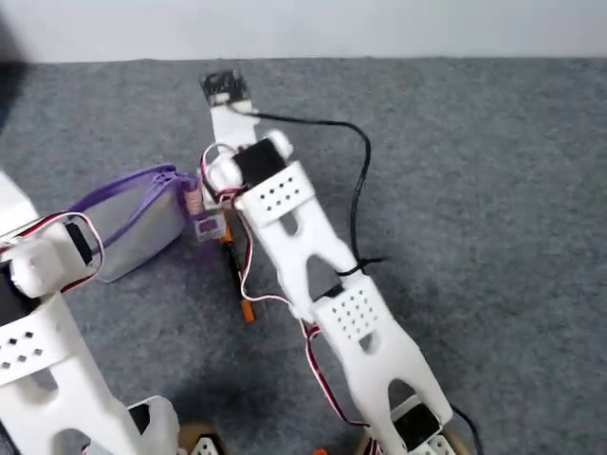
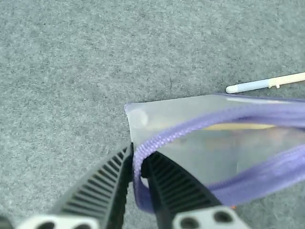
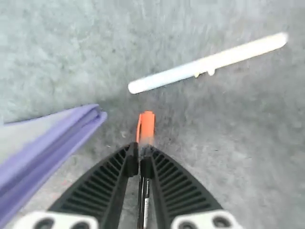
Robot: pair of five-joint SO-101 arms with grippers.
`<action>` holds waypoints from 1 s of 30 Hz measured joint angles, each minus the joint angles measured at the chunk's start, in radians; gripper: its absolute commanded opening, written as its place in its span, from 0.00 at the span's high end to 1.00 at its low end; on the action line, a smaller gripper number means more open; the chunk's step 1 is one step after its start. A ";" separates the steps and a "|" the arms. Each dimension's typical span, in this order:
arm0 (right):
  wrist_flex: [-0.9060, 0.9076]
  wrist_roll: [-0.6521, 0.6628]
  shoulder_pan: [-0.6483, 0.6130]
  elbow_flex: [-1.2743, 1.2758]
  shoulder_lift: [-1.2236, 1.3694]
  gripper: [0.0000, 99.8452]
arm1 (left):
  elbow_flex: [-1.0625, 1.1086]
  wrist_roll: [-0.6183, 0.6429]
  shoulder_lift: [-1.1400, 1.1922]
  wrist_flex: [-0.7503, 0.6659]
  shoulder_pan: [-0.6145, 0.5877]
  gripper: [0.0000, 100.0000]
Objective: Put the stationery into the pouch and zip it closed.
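Left wrist view looks down at the left gripper. Its two black fingers are pinched tight on the purple zip edge of the pouch, right at one corner. I think it holds on there so the pouch cannot slide and its mouth is held up off the grey table. The zip looks open, with its two purple strips spread apart. Something pale yellow lies inside, too blurry to name.

The right gripper is squeezed shut on nothing, above a thin pen with an orange tip. The tip shows a little past the fingers, on the table below them, just beside the end of the pouch but not inside it. The pen must be picked up before it can go into the mouth.

From the high view, the pouch lies between the two arms, one at each end. A white pen lies flat on the table near the pouch, apart from both grippers. So neither pen is in yet, and the zip is not closed. The tricky bit, I guess, is the soft mouth — it could flop shut, or the tip could catch on the zip.
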 measured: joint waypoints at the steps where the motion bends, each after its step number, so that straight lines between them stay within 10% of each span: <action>1: 0.000 0.003 0.000 0.046 -0.046 0.99 | 0.000 0.000 0.000 0.000 0.000 0.99; 11: -0.071 0.014 -0.035 0.509 -0.176 0.71 | 0.000 0.000 0.000 0.000 0.000 0.99; 24: -0.370 0.107 -0.084 0.517 0.078 0.79 | 0.000 0.000 0.000 -0.002 0.000 0.99; 30: -0.358 0.120 -0.072 0.471 0.110 1.00 | 0.000 0.000 0.000 -0.002 0.000 0.99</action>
